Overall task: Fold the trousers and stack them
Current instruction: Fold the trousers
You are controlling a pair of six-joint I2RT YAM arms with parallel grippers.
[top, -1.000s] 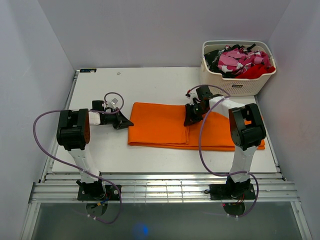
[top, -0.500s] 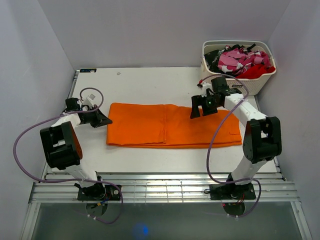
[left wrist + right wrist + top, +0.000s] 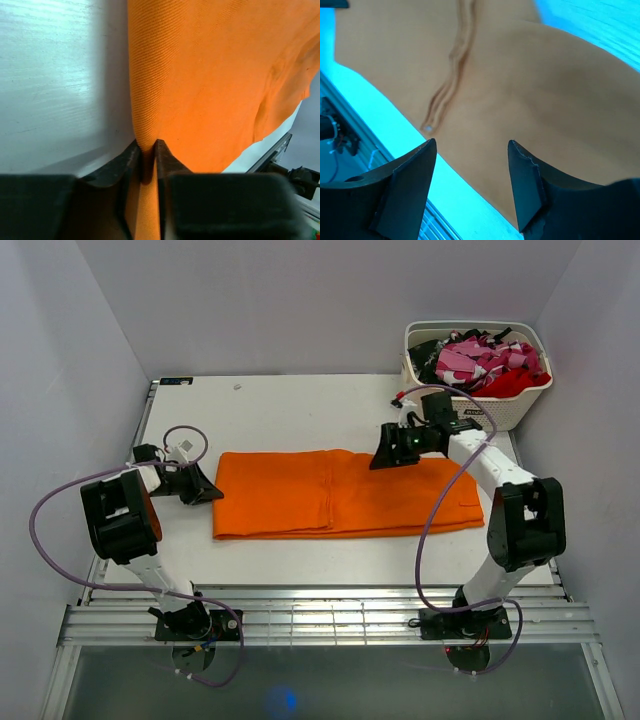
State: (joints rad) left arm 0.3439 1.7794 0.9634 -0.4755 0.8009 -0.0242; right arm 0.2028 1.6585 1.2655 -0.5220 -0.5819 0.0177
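Trousers [image 3: 340, 495] are laid flat across the middle of the table [image 3: 300, 410] as a long orange band, folded lengthwise and running left to right. A vertical layer edge is seen near mid-length in the top view.

Left gripper [image 3: 205, 488] is positioned low at the band's left end. In the left wrist view the gripper [image 3: 146, 145] is seen opening to let go of the trousers [image 3: 210, 90]. The cloth edge lies loose in the narrow slot between the two fingers [image 3: 127, 160], and orange fabric is visible right down through the gap. Bare table [image 3: 50, 75] is seen just left of the cloth edge.

Right gripper [image 3: 385, 455] is held over the far edge of the band, right of centre. In the right wrist view the gripper [image 3: 472, 144] is seen with its fingers spread apart and nothing between them (released, nothing grasped). The trousers [image 3: 545, 100] lie beneath it, and a stitched seam [image 3: 452, 65] is seen running across the cloth. The fingertips are not touching the fabric.

A white laundry basket [image 3: 475, 415] is placed at the far right corner, near the trousers' right end but clear of it. It is filled with red, pink-patterned and black clothes [image 3: 480, 362].
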